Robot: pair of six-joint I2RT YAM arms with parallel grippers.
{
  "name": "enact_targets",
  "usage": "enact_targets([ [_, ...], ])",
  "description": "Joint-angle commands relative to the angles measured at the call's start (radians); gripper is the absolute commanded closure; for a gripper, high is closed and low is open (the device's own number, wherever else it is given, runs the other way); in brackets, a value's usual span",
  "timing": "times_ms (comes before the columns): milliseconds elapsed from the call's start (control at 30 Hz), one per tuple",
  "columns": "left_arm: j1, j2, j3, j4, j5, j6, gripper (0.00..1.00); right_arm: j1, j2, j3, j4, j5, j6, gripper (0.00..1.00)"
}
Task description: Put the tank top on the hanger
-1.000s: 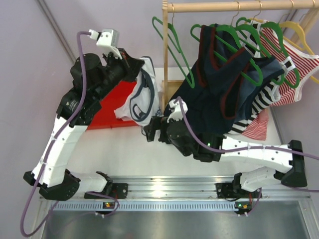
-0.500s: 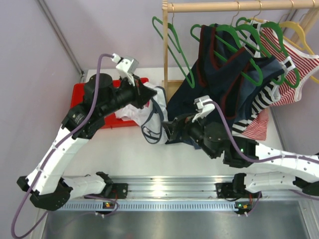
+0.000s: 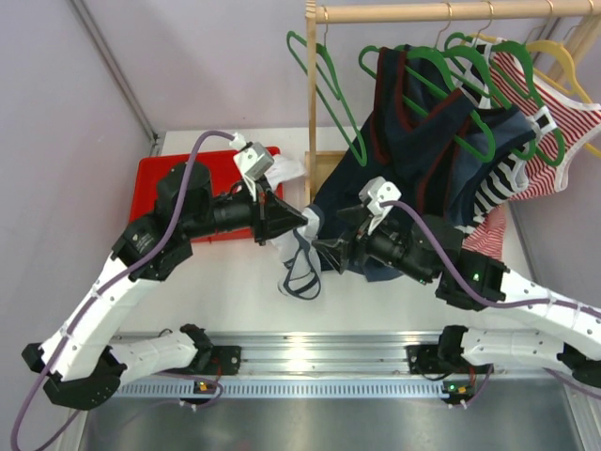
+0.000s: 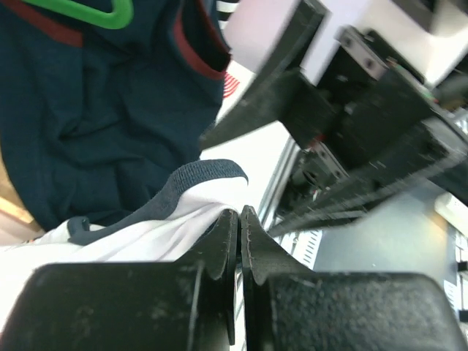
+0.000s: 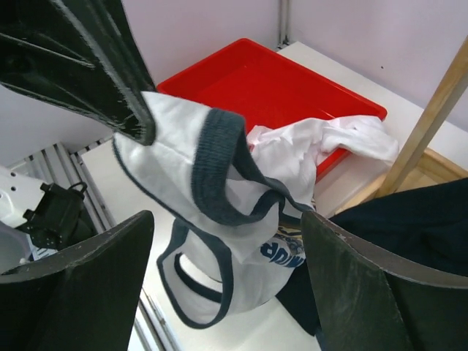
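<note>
the step in hand looks like taking a second grip on the tank top [image 3: 299, 261], so that a strap or armhole can be spread open for the hanger [image 3: 358, 150]. the left gripper [image 3: 305, 223] has its fingers pressed together on a fold of white cloth right beside the navy trim [image 5: 219, 164]. it holds the top up over the middle of the table [image 3: 225, 282], just right of the red tray [image 3: 155, 183], and the rest of the garment hangs down from that pinch. the right gripper [image 5: 227, 219] faces it from the right with its fingers apart. one finger stands on each side of the looped trim, and neither touches the cloth as far as i can tell.

to do this well, i'd judge the right gripper should go in a little farther until the band of trim sits deep between its fingers. it should then close on the strap alone, not on the bunched white body below. the grip wants to land a little away from the left pinch, because the two sets of fingers are very near each other and could knock. the dark top [image 3: 413, 141] hangs just behind the right wrist and could snag on it.

some white cloth [image 5: 344, 135] lies on the tray's right edge; i cannot tell whether it belongs to the same top. the empty green hanger hangs from the rail [image 3: 423, 11] at the far side, well apart from both grippers.
</note>
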Motion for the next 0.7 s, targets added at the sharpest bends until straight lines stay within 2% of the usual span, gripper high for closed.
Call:
enact_targets([
  [0, -0.004, -0.029, -0.004, 0.046, 0.073, 0.014, 1.0, -0.063, -0.006, 0.051, 0.002, -0.15, -0.042, 0.2],
  [233, -0.007, -0.017, -0.022, 0.052, 0.083, 0.017, 1.0, -0.089, 0.029, 0.064, 0.051, -0.304, -0.038, 0.21],
  [433, -0.007, -0.009, -0.03, 0.061, 0.083, 0.025, 1.0, -0.089, 0.053, 0.076, 0.089, -0.321, -0.042, 0.24],
  [533, -0.007, -0.008, -0.039, 0.069, 0.089, 0.023, 1.0, -0.089, 0.07, 0.084, 0.097, -0.316, -0.04, 0.28],
  [633, -0.007, -0.015, -0.059, 0.081, 0.085, 0.017, 1.0, -0.089, 0.084, 0.082, 0.112, -0.299, -0.035, 0.4],
  [667, -0.007, -0.015, -0.063, 0.081, 0.077, 0.017, 1.0, -0.089, 0.083, 0.076, 0.127, -0.293, -0.032, 0.5],
])
